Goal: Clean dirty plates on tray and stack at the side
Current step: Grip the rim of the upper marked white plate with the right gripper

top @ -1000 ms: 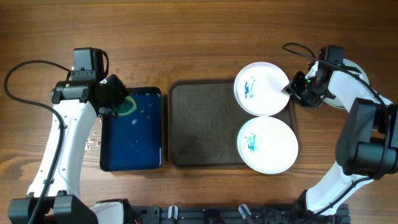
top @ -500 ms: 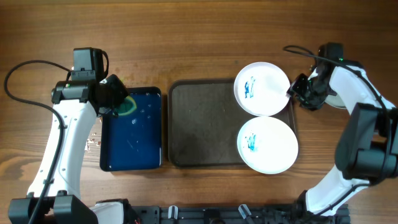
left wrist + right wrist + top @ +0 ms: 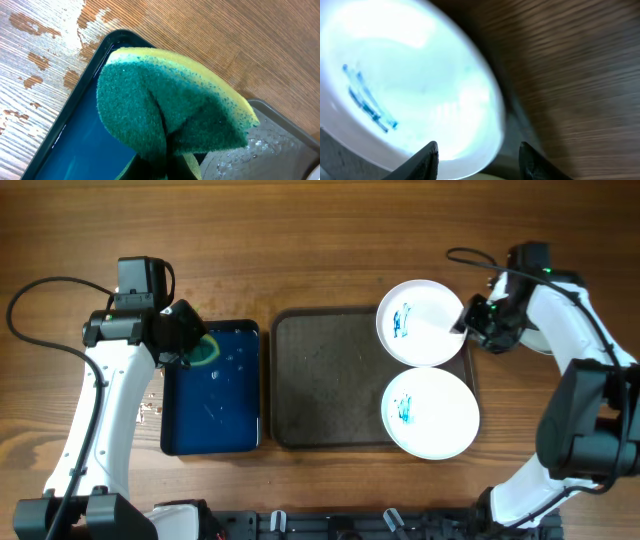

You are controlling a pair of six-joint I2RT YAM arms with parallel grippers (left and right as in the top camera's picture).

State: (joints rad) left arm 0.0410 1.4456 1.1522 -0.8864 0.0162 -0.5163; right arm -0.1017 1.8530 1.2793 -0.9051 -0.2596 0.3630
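Two dirty plates with teal scribbles lie on the right end of the dark tray [image 3: 325,380]: an upper plate [image 3: 420,323] and a lower plate [image 3: 432,412]. My right gripper [image 3: 468,322] is open at the upper plate's right rim. In the right wrist view its fingers [image 3: 480,160] straddle that rim, with the plate [image 3: 410,85] apart from both fingers. I cannot make out a third plate. My left gripper [image 3: 185,340] is shut on a green and yellow sponge [image 3: 206,350] over the blue basin's far corner. The sponge [image 3: 170,105] hides the jaws [image 3: 170,167].
The dark blue basin [image 3: 212,430] holds water and stands left of the tray; it also shows in the left wrist view [image 3: 75,140]. Wet patches lie on the wood left of the basin [image 3: 30,60]. The tray's corner [image 3: 280,145] is wet.
My right gripper drew back slightly to the right, then returned to the upper plate's right rim. The left arm and sponge have not moved.
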